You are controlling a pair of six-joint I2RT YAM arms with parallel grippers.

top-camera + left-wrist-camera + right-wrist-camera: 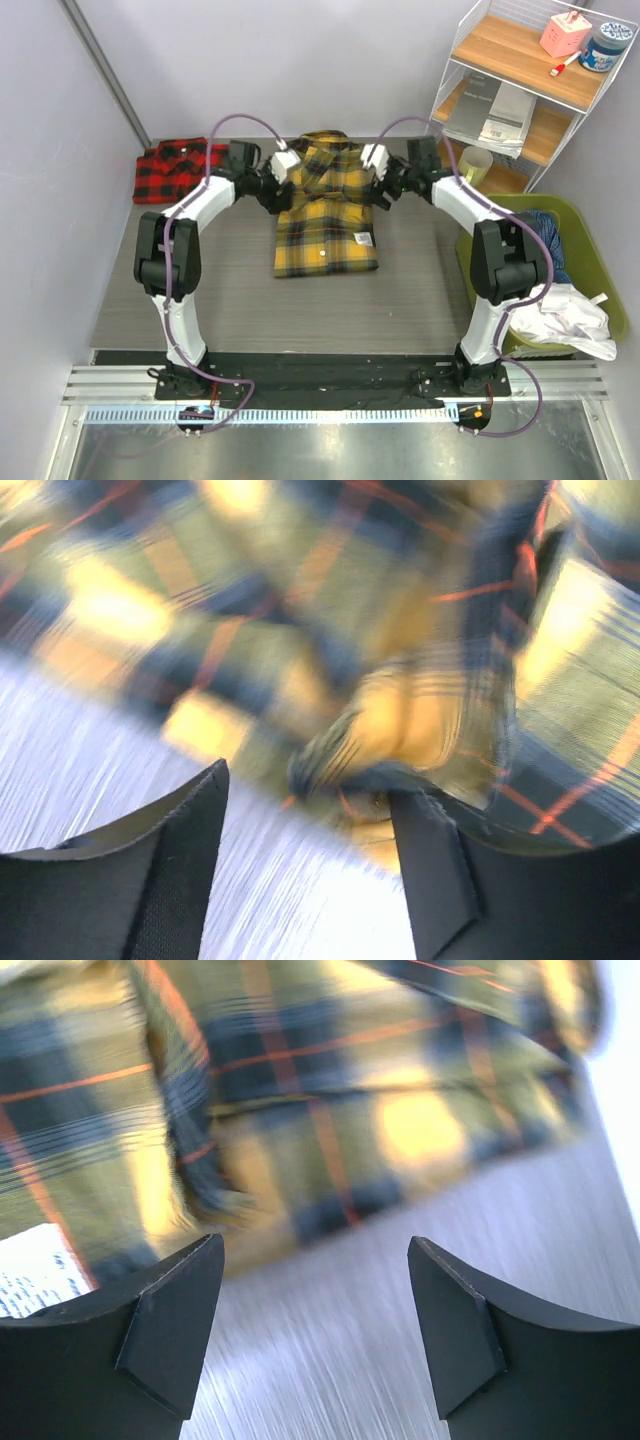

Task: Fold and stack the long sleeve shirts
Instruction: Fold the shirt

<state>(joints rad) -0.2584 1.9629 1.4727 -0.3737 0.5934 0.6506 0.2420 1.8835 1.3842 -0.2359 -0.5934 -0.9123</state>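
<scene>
Rails of ribbed metal [330, 412] run along the near edge, and a black plate [330, 378] just behind them carries both arm bases. Beyond lies the surface [200, 300], a dark grey wood-grain board. A green bin [603, 290] stands off its right side, holding white cloth [565, 320] and blue cloth [545, 235]. The yellow-and-black shirt [325, 225] lies flat in the middle of the surface, drawn in to a rough rectangle with its collar at the far end and a white label [365, 239] showing near its right edge. Both arms reach in over its far half from either side. The left gripper [310, 780] has its jaws well apart with nothing clamped; a bunched fold of yellow plaid sits just beyond its tips. The right gripper [315, 1245] is likewise spread wide and empty, over bare surface with the shirt's edge just ahead. The red-and-black shirt [180, 168] rests folded in the far left corner, apart from the yellow one. A white wire shelf [450, 90] with wooden boards stands at the far right, bearing a pink box [565, 35], a blue-labelled jar [607, 47] and booklets [500, 110]. Pale, plain walls [300, 60] close the space.
</scene>
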